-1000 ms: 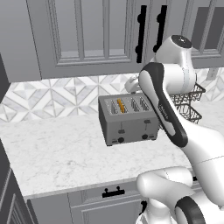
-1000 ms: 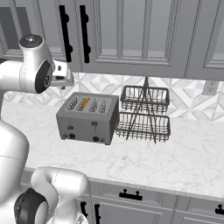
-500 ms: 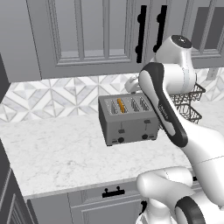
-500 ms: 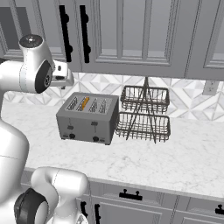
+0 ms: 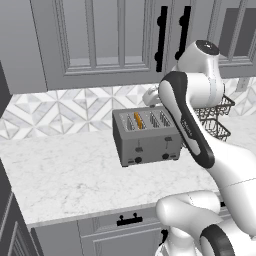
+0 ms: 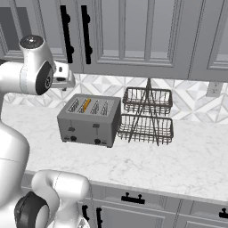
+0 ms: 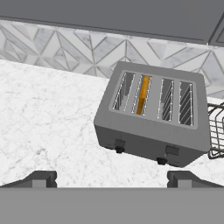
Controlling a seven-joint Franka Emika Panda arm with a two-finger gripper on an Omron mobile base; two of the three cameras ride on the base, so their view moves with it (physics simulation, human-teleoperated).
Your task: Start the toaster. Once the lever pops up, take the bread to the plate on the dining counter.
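Your gripper [image 7: 111, 178], jaws spread and empty, hangs above the toaster [image 7: 153, 120]; bread [image 7: 142, 94] sits slotted, lever [image 7: 119, 143] at seven o'clock already pressed down.

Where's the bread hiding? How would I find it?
Look on the marble worktop for the grey toaster beside the wire rack. It has four slots on top. The bread is the orange strip in the second slot from the left; the others look empty.

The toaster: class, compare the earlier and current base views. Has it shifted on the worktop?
No. The toaster sits in the same spot beside the wire rack.
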